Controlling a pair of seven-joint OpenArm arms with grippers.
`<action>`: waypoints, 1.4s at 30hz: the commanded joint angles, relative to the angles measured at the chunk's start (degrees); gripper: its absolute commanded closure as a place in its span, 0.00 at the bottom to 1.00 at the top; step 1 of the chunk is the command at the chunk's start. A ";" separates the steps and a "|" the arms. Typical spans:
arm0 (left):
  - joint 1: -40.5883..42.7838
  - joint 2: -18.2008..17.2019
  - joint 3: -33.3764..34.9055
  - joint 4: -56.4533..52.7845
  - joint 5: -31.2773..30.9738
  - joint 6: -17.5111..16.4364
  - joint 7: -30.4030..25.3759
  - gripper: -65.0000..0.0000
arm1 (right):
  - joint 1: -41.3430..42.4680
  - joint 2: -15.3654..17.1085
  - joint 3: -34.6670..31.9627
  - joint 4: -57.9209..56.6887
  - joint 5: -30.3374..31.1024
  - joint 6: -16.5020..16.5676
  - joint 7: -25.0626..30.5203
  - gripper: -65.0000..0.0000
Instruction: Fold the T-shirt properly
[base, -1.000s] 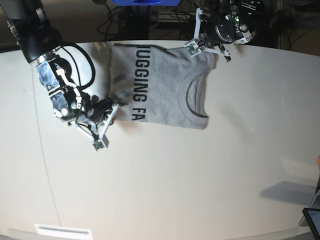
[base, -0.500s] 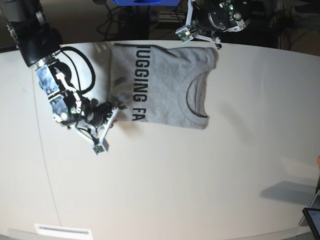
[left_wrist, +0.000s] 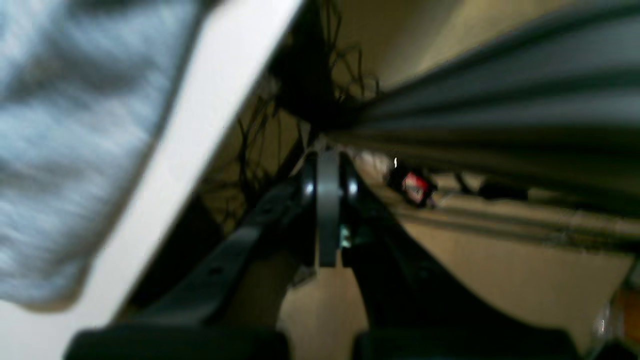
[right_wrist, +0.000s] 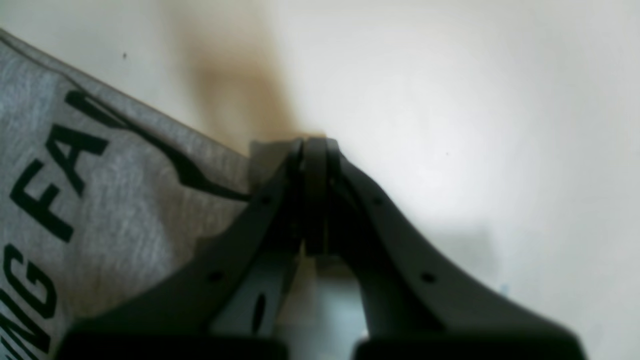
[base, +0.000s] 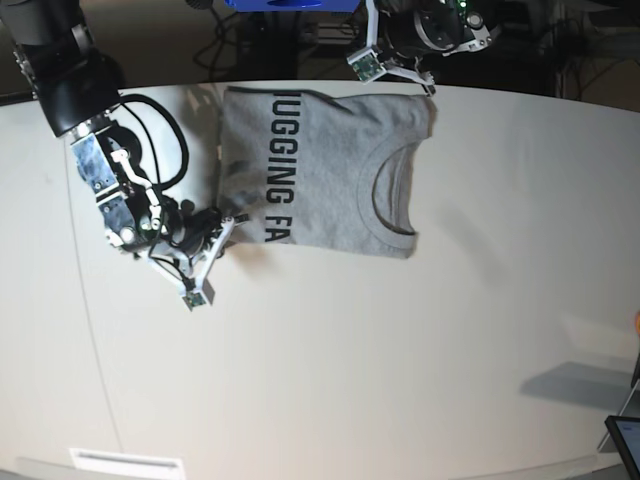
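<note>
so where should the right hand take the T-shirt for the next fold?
Likely the near lettered corner of the T-shirt, where its edge meets bare table. The right hand sits shut just off that corner; open it and come in low from the table side. The shirt lies flat, so only an edge offers a pinch.

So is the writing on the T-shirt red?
No, the block letters on the grey T-shirt are black.

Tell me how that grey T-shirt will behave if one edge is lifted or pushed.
The T-shirt is probably floppy: it lies flat with soft creases, so a lifted edge should droop. Pushed, it would likely bunch rather than slide whole across the table. It looks light.
</note>
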 joint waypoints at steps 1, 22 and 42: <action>1.02 -0.39 -0.32 1.08 -0.58 -0.08 -1.26 1.00 | 0.85 0.34 0.36 0.19 -0.21 -0.12 -0.74 1.00; 1.90 -0.12 -10.34 0.73 -1.10 -0.08 -7.24 1.00 | 0.76 0.16 0.36 0.10 -0.21 -0.38 -1.09 1.00; -1.27 -0.12 -15.18 -2.87 -1.10 -0.08 -4.78 1.00 | -0.38 0.16 0.36 1.07 -0.21 -0.38 -1.09 1.00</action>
